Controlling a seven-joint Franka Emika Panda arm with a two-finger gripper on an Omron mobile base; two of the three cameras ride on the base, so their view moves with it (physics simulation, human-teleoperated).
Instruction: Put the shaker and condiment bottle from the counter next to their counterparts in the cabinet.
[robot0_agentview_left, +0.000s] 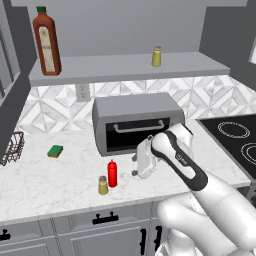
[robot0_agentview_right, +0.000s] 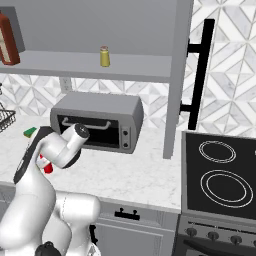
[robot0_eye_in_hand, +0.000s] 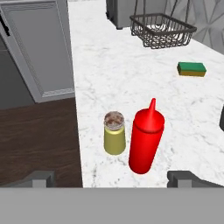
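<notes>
Yellow-olive shaker (robot0_eye_in_hand: 114, 139) just beside red squeeze bottle (robot0_eye_in_hand: 145, 141) near marble tabletop (robot0_eye_in_hand: 113, 83) edge, both upright, gripper (robot0_eye_in_hand: 116, 178) to the right of them, fingers (robot0_eye_in_hand: 38, 178) apart, empty

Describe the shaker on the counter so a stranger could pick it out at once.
Start at the grey toaster oven on the marble counter and come forward toward the counter's front edge. Two small containers stand side by side there. The shaker is the short yellow-olive cylinder with a pale cap, beside the taller red squeeze bottle; its look-alike stands up on the cabinet shelf.
</notes>
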